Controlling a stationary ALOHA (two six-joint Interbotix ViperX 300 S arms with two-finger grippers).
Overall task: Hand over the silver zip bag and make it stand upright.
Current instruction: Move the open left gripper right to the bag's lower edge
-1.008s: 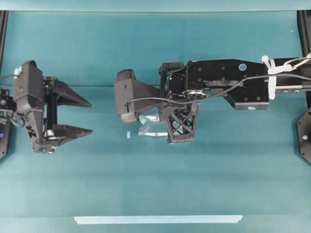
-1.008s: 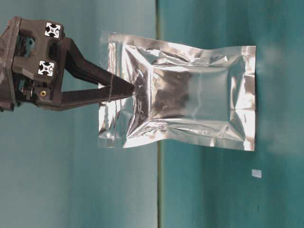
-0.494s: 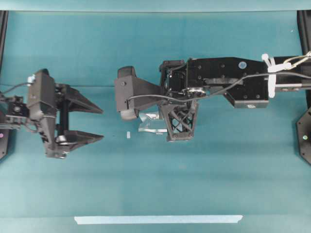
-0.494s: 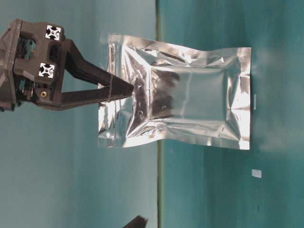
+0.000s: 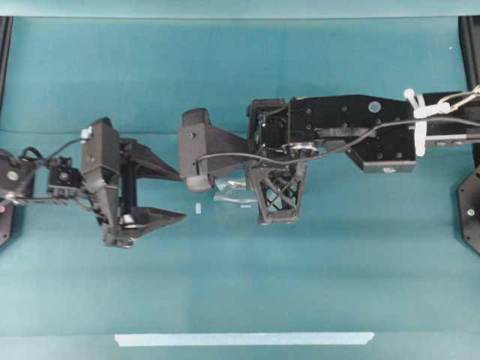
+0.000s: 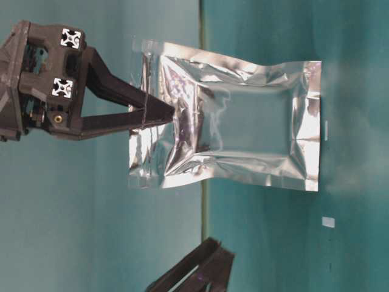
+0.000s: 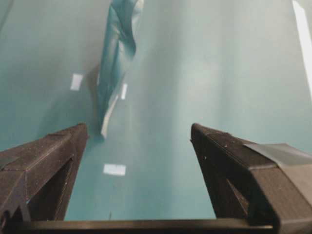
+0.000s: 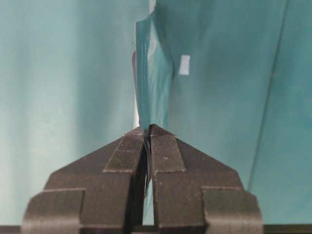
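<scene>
Overhead, right arm (image 5: 300, 142) mostly hides silver zip bag (image 5: 232, 193).

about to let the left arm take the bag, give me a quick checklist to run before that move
1. Right gripper shut on the shiny crinkled silver foil zip bag: ok.
2. Left gripper jaws wide open: ok.
3. Bag hangs off the teal table: cannot tell; its far edge is close to the surface.
4. Bag lies between the left jaws: not ok; it sits ahead, toward the left finger.
5. Free foil left to grab beyond the right fingers: ok.
6. Small white scrap out of the way: cannot tell.
</scene>
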